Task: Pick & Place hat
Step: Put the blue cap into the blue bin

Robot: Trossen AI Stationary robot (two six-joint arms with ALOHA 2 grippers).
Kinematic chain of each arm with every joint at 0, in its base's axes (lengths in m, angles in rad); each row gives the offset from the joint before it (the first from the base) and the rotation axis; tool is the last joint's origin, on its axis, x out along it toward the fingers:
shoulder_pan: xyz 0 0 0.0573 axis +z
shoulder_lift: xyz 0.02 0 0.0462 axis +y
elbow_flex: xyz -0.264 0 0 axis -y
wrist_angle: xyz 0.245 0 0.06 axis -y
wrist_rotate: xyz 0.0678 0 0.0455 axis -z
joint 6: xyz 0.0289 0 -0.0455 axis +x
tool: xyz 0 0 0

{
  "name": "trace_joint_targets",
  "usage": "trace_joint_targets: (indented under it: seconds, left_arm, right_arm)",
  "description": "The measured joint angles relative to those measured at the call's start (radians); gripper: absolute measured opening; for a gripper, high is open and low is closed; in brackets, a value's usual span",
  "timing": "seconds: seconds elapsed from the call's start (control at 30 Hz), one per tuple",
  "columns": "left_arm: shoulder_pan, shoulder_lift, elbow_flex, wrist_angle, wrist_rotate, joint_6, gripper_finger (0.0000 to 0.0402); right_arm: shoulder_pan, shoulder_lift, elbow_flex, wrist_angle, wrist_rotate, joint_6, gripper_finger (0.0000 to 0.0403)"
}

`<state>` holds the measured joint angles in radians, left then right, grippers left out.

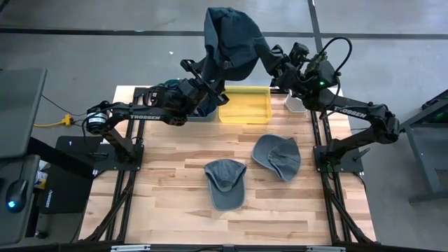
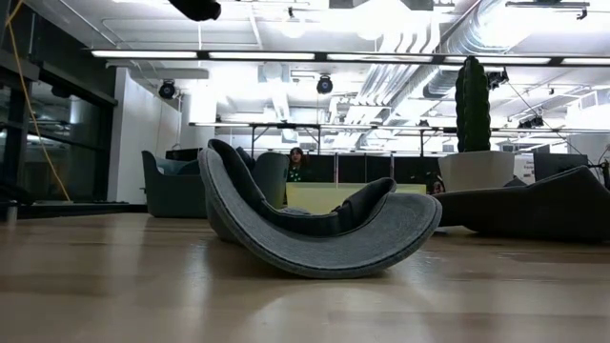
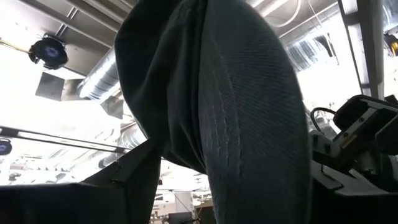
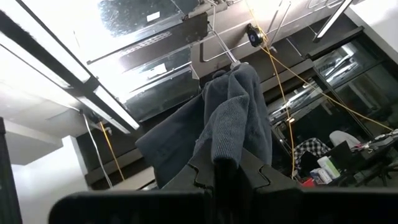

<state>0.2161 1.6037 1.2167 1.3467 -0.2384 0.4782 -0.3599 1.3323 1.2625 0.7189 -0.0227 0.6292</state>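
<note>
Dangling hat [image 1: 231, 42] in right end effector [image 1: 269, 59]
</note>
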Motion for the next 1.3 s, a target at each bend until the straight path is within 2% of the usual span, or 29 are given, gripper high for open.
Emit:
trace_joint_targets:
  seconds: [0.97, 1.1, 1.3]
  left_arm:
    - [-0.007, 0.000, 0.000, 0.043, 0.014, -0.019, 0.0248]
    - [-0.007, 0.000, 0.000, 0.042, -0.007, -0.019, 0.0221]
    - [-0.008, 0.000, 0.000, 0.042, -0.006, -0.019, 0.0148]
  right_arm:
    - [-0.007, -0.001, 0.000, -0.043, 0.008, -0.006, 0.0010]
    - [-0.007, 0.000, 0.000, -0.044, 0.008, -0.006, 0.0011]
    - [-0.007, 0.000, 0.000, -0.047, 0.001, -0.006, 0.0010]
